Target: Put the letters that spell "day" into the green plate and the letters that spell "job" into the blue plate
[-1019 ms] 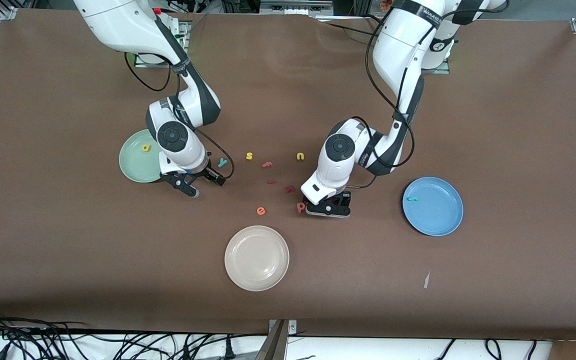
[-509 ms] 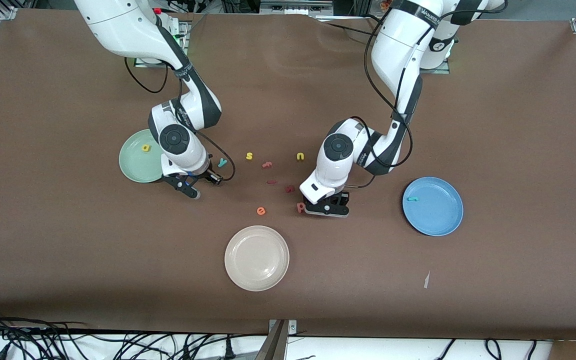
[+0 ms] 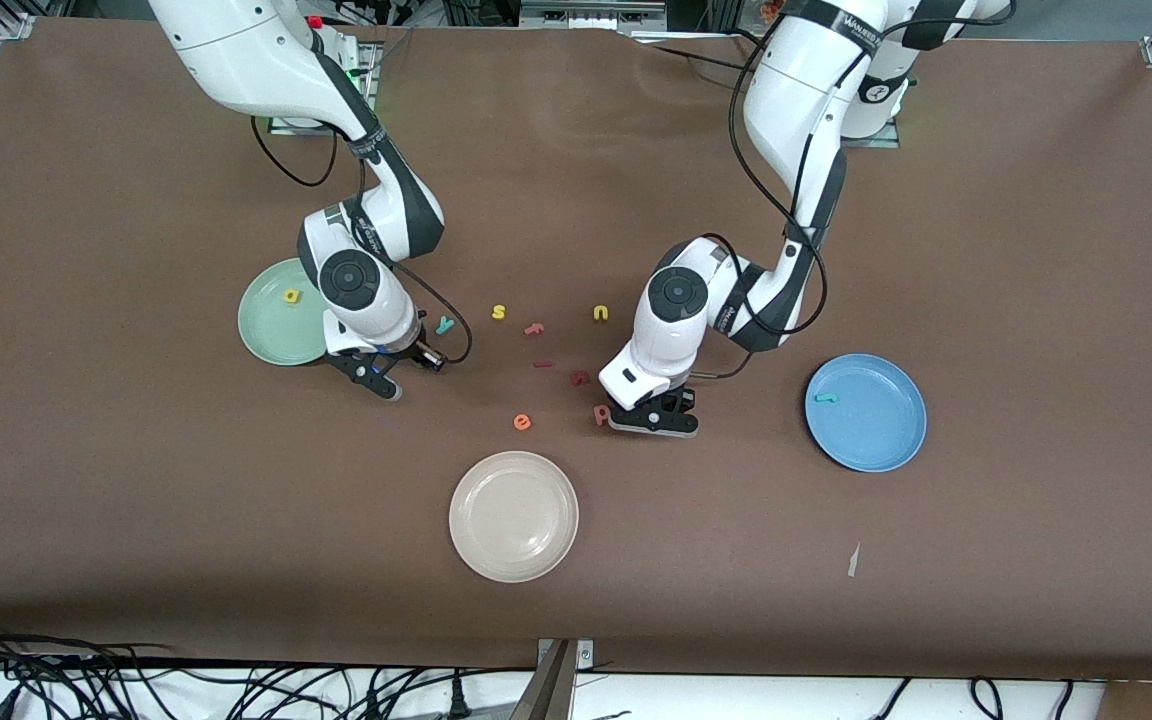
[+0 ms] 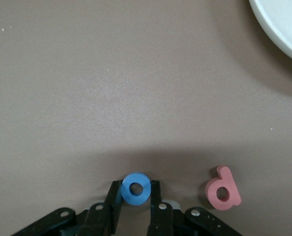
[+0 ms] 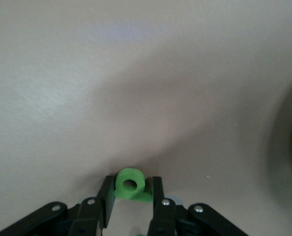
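Fingers of my left gripper are pinched on the blue "o", which sits between the tips down on the worktop; the pink "p" lies just beside them, untouched. My right gripper has its fingers clamped on the green "d", low by the green plate at about its 4 o'clock. That plate carries the yellow "a". The blue plate carries the teal "j". The "y" lies loose near the right gripper.
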### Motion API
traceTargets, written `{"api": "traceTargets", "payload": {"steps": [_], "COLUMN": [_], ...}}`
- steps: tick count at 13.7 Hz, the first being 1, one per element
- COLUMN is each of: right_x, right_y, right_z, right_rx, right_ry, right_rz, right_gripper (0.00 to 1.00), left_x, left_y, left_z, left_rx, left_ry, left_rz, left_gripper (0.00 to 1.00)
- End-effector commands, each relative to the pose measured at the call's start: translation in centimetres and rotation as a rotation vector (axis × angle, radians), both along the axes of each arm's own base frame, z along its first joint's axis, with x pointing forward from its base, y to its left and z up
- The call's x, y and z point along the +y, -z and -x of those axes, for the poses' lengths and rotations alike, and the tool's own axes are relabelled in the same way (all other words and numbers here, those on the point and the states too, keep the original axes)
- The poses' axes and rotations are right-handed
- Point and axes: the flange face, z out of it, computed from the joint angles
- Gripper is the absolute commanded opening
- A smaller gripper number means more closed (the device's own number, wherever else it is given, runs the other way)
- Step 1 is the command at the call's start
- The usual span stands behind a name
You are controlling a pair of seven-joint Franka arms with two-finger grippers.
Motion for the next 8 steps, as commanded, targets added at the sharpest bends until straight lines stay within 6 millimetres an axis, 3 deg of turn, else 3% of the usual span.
{"api": "traceTargets", "payload": {"steps": [1, 3, 5, 6, 8], "right_x": [-0.2, -3.0, -7.7, -9.8, -13.3], "right_y": [-4.1, -6.6, -7.9, -7.2, -4.1], "right_z": [-2.4, -3.1, -2.5, -1.1, 2.8], "right_rx": [0.057, 0.109, 0.135, 0.164, 0.187], "right_ry": [-0.033, -0.136, -0.242, -0.286, -0.332], "right_rz": [0.011, 0.029, 0.033, 0.033, 0.028], "right_gripper": [0.10, 0.10, 0.10, 0.11, 0.11], "left_x": [0.7, 3.8, 9.3, 12.1, 18.1], "left_y": [-0.8, -3.5, -5.3, -5.9, -6.5], "left_z": [-0.9, -2.4, -3.9, -4.2, -4.0], "left_rx": [-0.016, -0.031, -0.004, 0.008, 0.039], "left_ry": [0.001, -0.003, 0.020, 0.034, 0.013], "left_rz": [-0.002, -0.012, -0.036, -0.045, -0.054], "left_gripper": [0.04, 0.04, 0.04, 0.05, 0.05]}}
